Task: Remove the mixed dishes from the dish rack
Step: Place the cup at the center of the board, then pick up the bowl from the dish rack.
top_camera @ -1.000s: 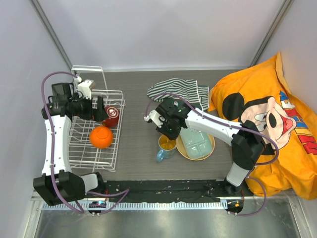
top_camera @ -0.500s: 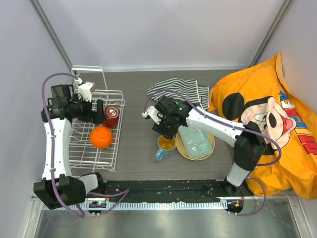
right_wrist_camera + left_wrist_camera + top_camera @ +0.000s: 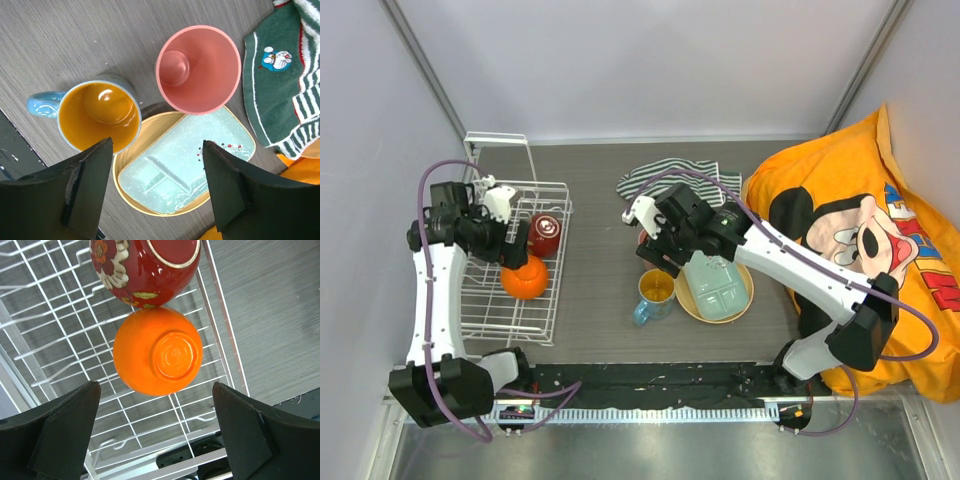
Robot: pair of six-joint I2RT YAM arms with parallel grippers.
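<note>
Over the rack (image 3: 480, 320), the left claw (image 3: 155, 432) hung wide open and empty above an upturned orange bowl (image 3: 159, 351) touching a red bowl (image 3: 145, 270). The right claw (image 3: 157, 165), open and empty, stood above the pink cup (image 3: 198, 69), mug (image 3: 95, 116), and tray (image 3: 185, 165) on its plate (image 3: 155, 118).

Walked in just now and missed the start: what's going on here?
A dish rack is being unloaded. The right tool hangs open above the table, where the mug, pink cup and green tray on its tan plate already stand. The left tool is open over the orange bowl and dark red bowl, both in the rack and not yet gripped.
</note>
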